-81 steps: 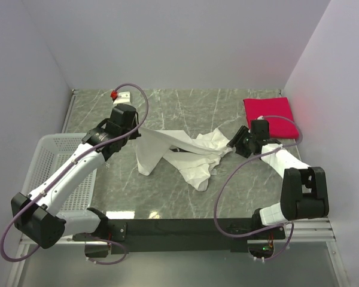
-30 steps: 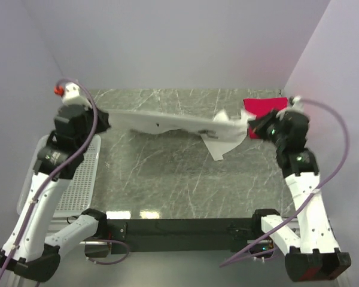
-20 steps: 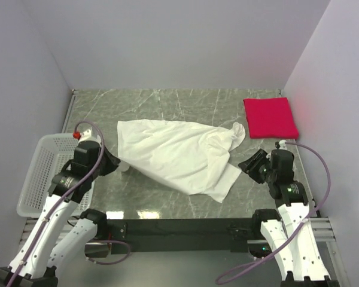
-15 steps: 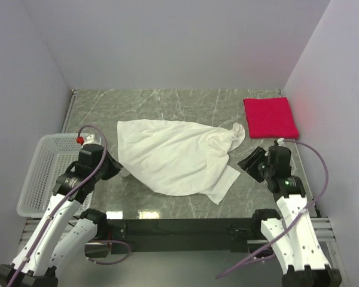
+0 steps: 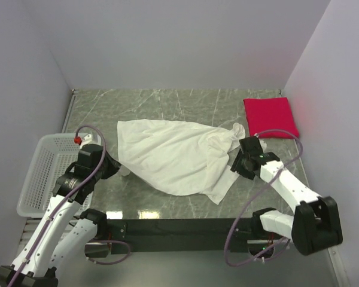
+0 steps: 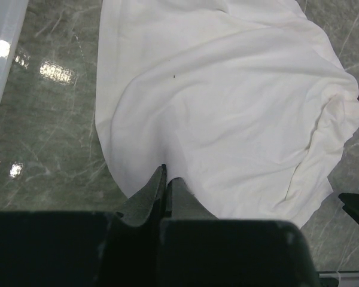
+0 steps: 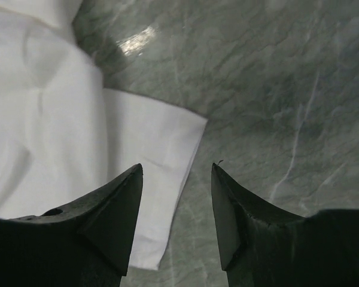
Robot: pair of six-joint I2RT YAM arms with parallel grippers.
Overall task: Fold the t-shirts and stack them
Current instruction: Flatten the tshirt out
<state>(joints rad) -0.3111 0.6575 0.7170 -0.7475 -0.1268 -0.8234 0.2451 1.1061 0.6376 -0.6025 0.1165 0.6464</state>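
The white short-sleeved cloth t-shirt (image 5: 173, 155) lies spread, wrinkled, across the middle of the grey marbled tabletop (image 5: 185, 107). Its right side is bunched into folds.

The plain red cloth shirt folded square (image 5: 270, 117) rests at the far right corner, close beside the white one.

The white plastic mesh basket (image 5: 45, 173) stands just beside the tabletop's left edge – next to the left arm.

The left gripper (image 6: 166, 179) is clenched on the white shirt's near left hem, fingers pressed together.

The right gripper (image 7: 176, 170) is released – jaws apart, grasping nothing, over the shirt's near right corner and bare tabletop.
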